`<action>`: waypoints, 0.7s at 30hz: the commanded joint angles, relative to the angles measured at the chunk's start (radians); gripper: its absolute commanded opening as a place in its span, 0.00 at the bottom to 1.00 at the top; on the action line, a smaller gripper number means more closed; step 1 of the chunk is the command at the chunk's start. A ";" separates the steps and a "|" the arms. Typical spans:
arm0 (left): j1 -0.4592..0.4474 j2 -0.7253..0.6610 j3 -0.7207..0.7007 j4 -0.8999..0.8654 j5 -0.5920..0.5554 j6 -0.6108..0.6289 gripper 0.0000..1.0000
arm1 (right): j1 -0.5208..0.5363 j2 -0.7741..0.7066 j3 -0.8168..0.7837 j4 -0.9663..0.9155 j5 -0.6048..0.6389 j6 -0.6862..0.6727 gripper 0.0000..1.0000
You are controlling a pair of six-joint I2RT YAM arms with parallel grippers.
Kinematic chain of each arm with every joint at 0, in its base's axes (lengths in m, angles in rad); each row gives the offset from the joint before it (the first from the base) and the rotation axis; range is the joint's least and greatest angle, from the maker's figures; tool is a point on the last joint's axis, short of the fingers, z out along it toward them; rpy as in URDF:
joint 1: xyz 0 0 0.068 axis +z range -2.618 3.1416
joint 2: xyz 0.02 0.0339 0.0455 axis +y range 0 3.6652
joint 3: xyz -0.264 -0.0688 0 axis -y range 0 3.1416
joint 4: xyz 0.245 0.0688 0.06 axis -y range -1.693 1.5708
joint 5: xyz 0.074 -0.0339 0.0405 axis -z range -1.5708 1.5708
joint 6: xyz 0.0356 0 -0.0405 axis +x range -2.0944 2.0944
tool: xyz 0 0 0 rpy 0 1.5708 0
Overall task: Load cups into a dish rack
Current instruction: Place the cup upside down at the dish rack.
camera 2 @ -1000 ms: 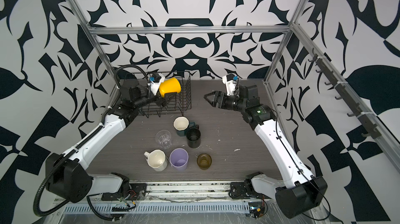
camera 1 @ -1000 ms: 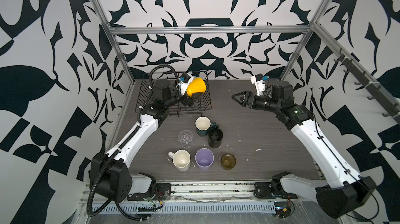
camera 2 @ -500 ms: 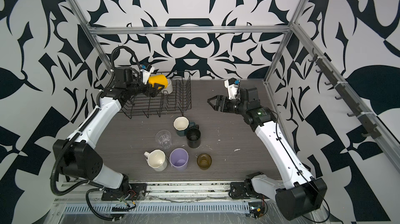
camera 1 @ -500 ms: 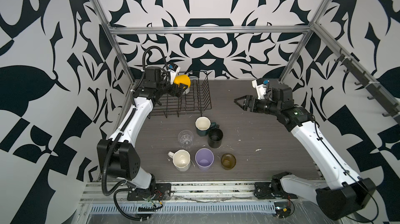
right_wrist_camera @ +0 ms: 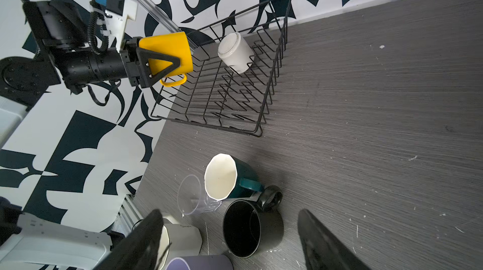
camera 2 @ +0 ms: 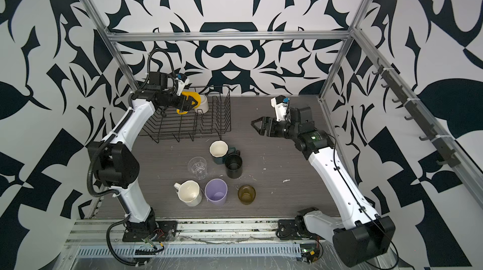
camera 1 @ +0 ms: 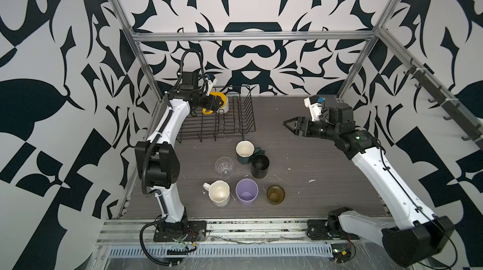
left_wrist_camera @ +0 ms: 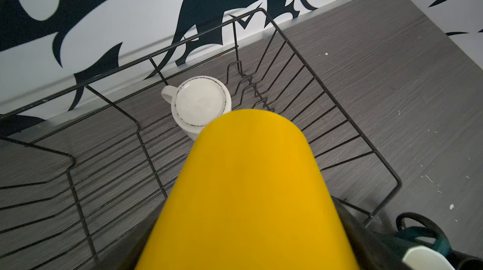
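Note:
My left gripper point(camera 1: 215, 104) is shut on the yellow mug point(camera 1: 219, 96) point(right_wrist_camera: 167, 46). It holds the mug tipped sideways, handle down, over the back left of the black wire dish rack point(camera 1: 235, 127) point(right_wrist_camera: 264, 99). The mug fills the left wrist view point(left_wrist_camera: 248, 190). Just beyond it a white mug point(left_wrist_camera: 200, 105) point(camera 1: 225, 104) stands upside down in the rack. My right gripper point(camera 1: 287, 125) point(right_wrist_camera: 230, 211) hangs open and empty above the table, right of the rack. Its wrist camera looks down on the black mug point(right_wrist_camera: 245, 229).
In front of the rack stand a dark-green faceted mug point(camera 1: 244, 151), the black mug point(camera 1: 260, 166) and a clear glass point(camera 1: 224, 166). Nearer the front edge are a cream mug point(camera 1: 219, 193), a lilac tumbler point(camera 1: 247, 191) and an amber glass point(camera 1: 275, 194).
My left arm has swung the yellow mug from over the rack's right side to its back left, beside the white mug. The right gripper has barely shifted.

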 commanded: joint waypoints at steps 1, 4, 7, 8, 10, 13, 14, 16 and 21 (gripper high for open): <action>0.001 0.033 0.093 -0.091 -0.020 0.016 0.00 | -0.007 -0.032 -0.008 -0.004 -0.008 -0.025 0.83; 0.001 0.077 0.142 -0.140 -0.027 0.025 0.00 | -0.009 -0.036 -0.014 -0.006 -0.005 -0.027 0.83; 0.001 0.113 0.173 -0.159 -0.027 0.039 0.00 | -0.010 -0.036 -0.018 -0.007 -0.005 -0.026 0.83; 0.001 0.124 0.184 -0.186 -0.028 0.040 0.00 | -0.010 -0.036 -0.021 -0.008 -0.006 -0.026 0.83; 0.001 0.151 0.210 -0.213 -0.031 0.044 0.00 | -0.010 -0.036 -0.026 -0.006 -0.007 -0.024 0.83; 0.001 0.184 0.234 -0.233 -0.032 0.044 0.00 | -0.011 -0.037 -0.034 -0.001 -0.011 -0.018 0.83; 0.001 0.194 0.240 -0.237 -0.031 0.045 0.00 | -0.010 -0.037 -0.036 0.000 -0.012 -0.016 0.83; 0.001 0.215 0.257 -0.251 -0.030 0.047 0.00 | -0.011 -0.039 -0.040 0.000 -0.013 -0.017 0.83; 0.001 0.268 0.307 -0.295 -0.027 0.047 0.00 | -0.011 -0.041 -0.048 0.004 -0.012 -0.014 0.83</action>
